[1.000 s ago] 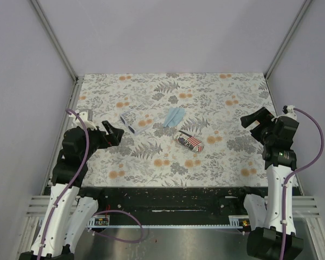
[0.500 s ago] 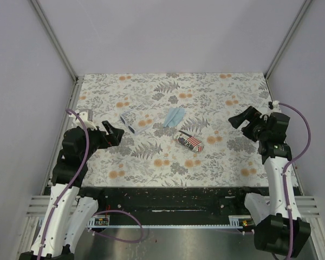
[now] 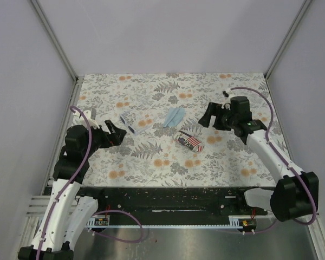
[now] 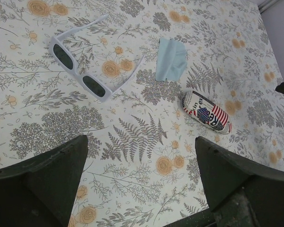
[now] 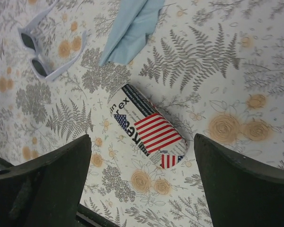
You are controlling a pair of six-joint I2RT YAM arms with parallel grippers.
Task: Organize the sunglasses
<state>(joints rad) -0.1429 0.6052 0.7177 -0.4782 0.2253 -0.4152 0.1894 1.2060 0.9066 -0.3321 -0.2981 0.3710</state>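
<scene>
The sunglasses [image 3: 128,122], pale frame and dark lenses, lie open on the floral table left of centre; they also show in the left wrist view [image 4: 80,72] and the right wrist view [image 5: 40,59]. The closed stars-and-stripes case [image 3: 189,142] lies at centre, also in the left wrist view [image 4: 206,111] and the right wrist view [image 5: 149,126]. My left gripper [image 3: 117,134] is open and empty, just left of the sunglasses. My right gripper [image 3: 207,116] is open and empty, above and right of the case.
A light blue cloth [image 3: 174,116] lies folded between the sunglasses and the case, also in the left wrist view [image 4: 172,58] and the right wrist view [image 5: 131,28]. The table [image 3: 233,157] is walled by pale panels on three sides, with a black rail along its near edge.
My right arm has swung left from the table's right edge toward the case. My left gripper has barely moved.
</scene>
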